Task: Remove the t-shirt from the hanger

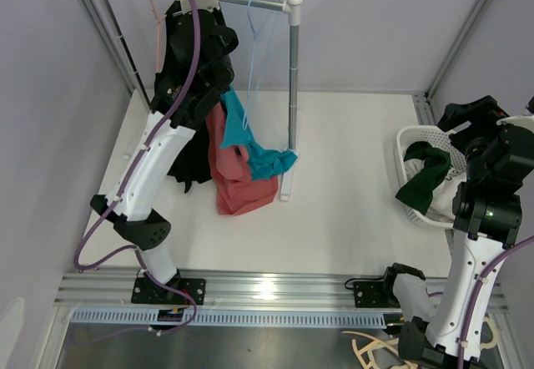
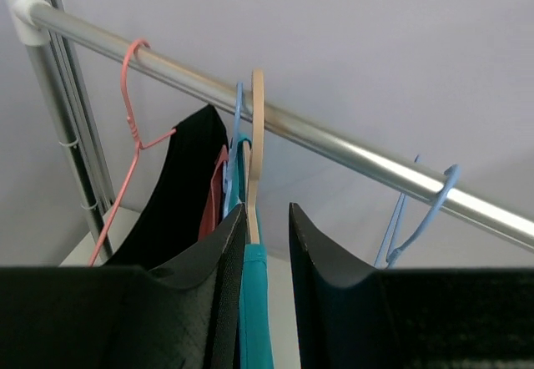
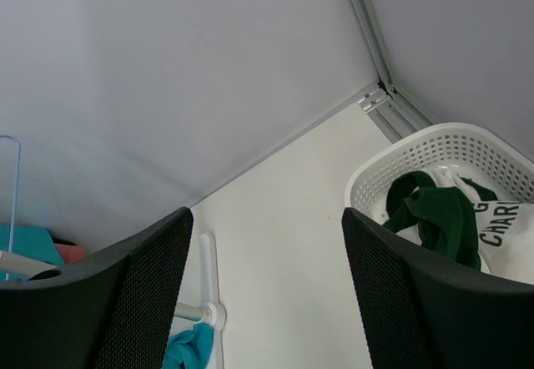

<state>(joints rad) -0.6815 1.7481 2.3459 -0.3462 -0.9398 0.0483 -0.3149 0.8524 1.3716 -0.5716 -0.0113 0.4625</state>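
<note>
A teal t-shirt [image 1: 250, 139] hangs on a beige hanger [image 2: 256, 135] from the steel rail [image 2: 334, 139] of the clothes rack; its lower end drapes toward the rack's foot. In the left wrist view the shirt's collar [image 2: 254, 310] sits just below the hanger neck. My left gripper [image 2: 265, 210] is raised to the rail [image 1: 242, 0] and partly open. Its jaws straddle the collar and hanger neck: the fabric lies against the left finger, with a gap to the right finger. My right gripper [image 3: 267, 212] is open and empty above the table beside the basket.
On the rail also hang a pink hanger [image 2: 129, 127] with a black garment [image 1: 193, 160], a red shirt [image 1: 238, 185] and an empty blue hanger [image 2: 417, 219]. A white basket [image 1: 410, 139] at the right holds green and white clothes. The rack post [image 1: 294, 77] stands mid-table.
</note>
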